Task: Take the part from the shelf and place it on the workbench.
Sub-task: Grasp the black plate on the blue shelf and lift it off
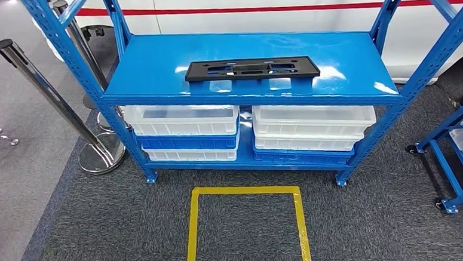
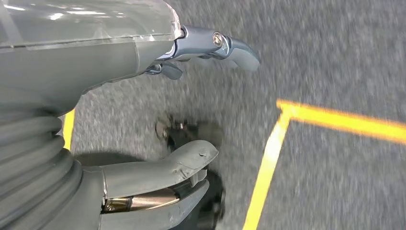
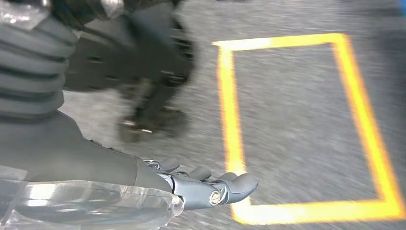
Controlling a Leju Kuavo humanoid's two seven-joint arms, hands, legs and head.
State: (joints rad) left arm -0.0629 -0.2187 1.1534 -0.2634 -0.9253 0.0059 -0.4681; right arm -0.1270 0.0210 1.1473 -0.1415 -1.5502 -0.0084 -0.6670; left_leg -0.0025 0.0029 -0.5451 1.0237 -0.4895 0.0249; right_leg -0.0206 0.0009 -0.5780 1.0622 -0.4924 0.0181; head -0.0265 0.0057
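Nearest to us, both arms hang low over the grey carpet. Our left hand holds nothing, with its thumb and fingers spread apart above the floor. Our right hand is likewise empty, its fingers stretched out and apart.

From the head view, the yellow taped square lies on the carpet at six o'clock, just in front of the shelf. Beyond it, white bins are stacked on the lower level of the blue rack. On the top level, towards twelve o'clock, lies the part: a flat, long black plate with slots cut through it, lying flat and a little askew, near the front edge of the board.

We judge it light and stiff, probably moulded plastic, thin enough that fingers will struggle to get under it on the glossy paint. It may slide before it lifts. Taking it by the two short ends, one hand on each, or pinching the front long edge looks the safest hold.

The head view gives us the part and the rack. The wrist views give what the head view lacks: our hands, and the taped lines close beside them, though both are blurred.
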